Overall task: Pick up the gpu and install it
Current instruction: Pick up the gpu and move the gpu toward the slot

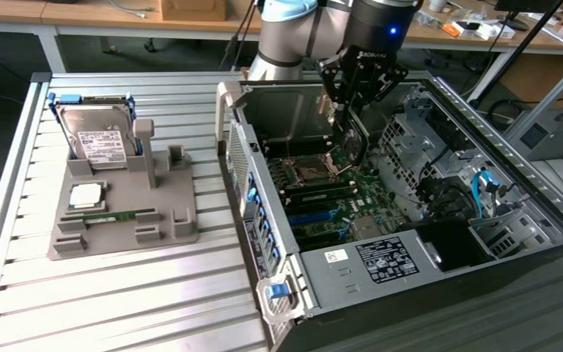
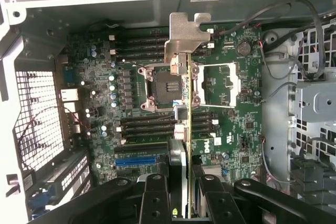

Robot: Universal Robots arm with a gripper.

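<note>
On the counter (image 1: 115, 308) at the exterior view's left sits a stand (image 1: 125, 227) with a hard drive (image 1: 100, 143). Right of it, inside the open case (image 1: 234, 139), the claw (image 1: 350, 104) is partly closed and grips the gpu (image 1: 354, 147). The gpu hangs long way roughly level from the claw, bracket (image 2: 186, 38) at one end, over the board (image 2: 89, 93). It looks not yet in a slot.

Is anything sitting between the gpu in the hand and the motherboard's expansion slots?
Nothing visible does. The hand holds the gpu edge-on above the motherboard, with open air below it. The blue slot and the black ones beside it look bare; the loose cables run off to the case's side.
</note>
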